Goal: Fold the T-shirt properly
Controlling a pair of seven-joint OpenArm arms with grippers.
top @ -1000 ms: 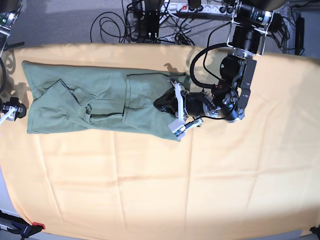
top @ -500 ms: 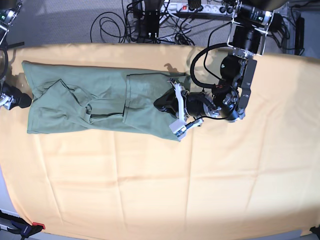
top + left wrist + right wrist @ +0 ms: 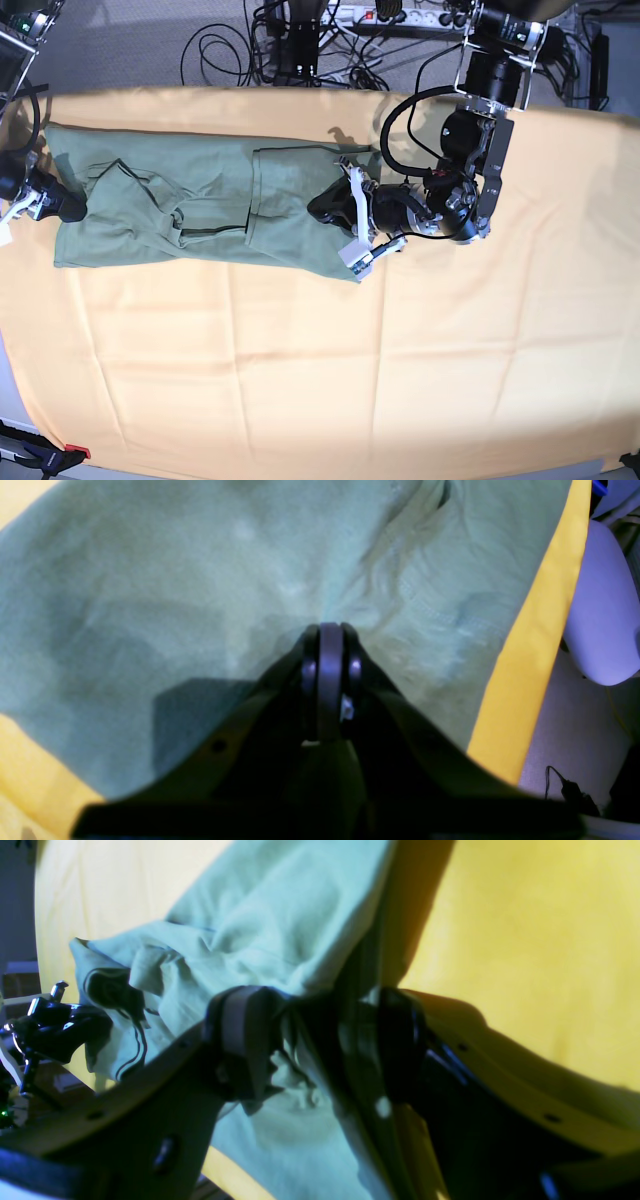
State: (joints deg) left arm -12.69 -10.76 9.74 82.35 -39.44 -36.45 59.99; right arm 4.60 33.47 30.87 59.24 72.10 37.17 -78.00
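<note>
On yellow-orange cloth (image 3: 400,350): T-shirt (image 3: 200,205); left jaws closed above it, right jaws parted astride edge (wrist view only)

A large yellow-orange cloth (image 3: 400,350) covers the work surface, lightly creased along fold lines. Behind its far edge, grey floor (image 3: 130,50) carries a tangle of black cables (image 3: 225,55) and a white power strip (image 3: 385,14). A small red item (image 3: 76,451), possibly a clamp, sits at the near left corner.

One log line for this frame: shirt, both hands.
T-shirt: flat, partly folded on yellow cloth | left hand: shut, at shirt's one end | right hand: jaws apart around opposite edge
</note>
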